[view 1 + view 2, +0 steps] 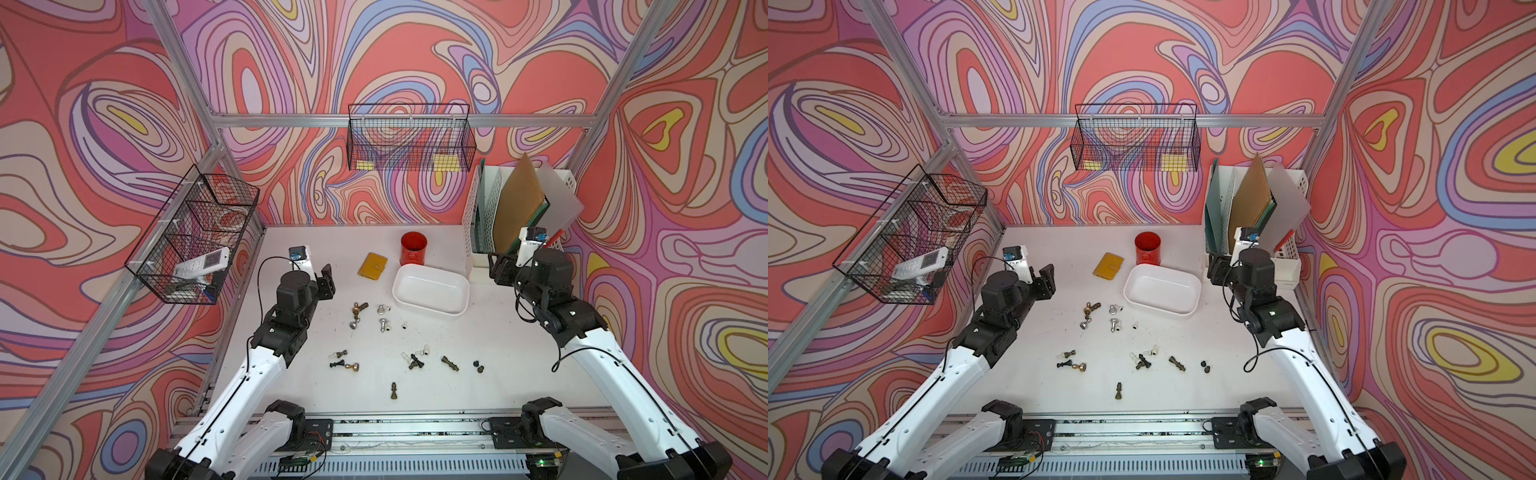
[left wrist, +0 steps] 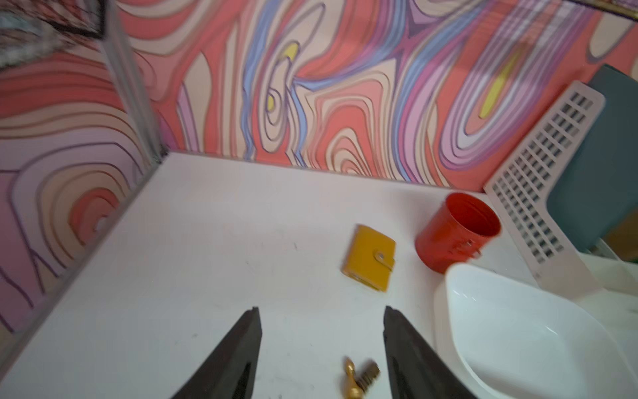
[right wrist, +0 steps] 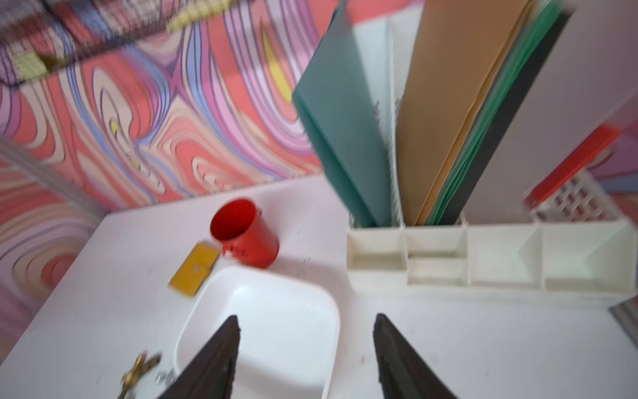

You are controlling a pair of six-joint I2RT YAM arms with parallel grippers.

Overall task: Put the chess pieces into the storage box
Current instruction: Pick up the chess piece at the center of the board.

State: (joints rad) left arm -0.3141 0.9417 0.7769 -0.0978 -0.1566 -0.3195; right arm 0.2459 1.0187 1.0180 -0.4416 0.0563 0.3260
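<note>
Two empty, wide-open pincers, left gripper [image 2: 321, 308] and right gripper [image 3: 306, 315], flank chess pieces [image 1: 383, 324] and storage box [image 1: 430, 289] mid-frame; marking on red cup [image 1: 413, 249] illegible.

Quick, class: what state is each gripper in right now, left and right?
Left gripper: open, holding nothing.
Right gripper: open, holding nothing.
</note>
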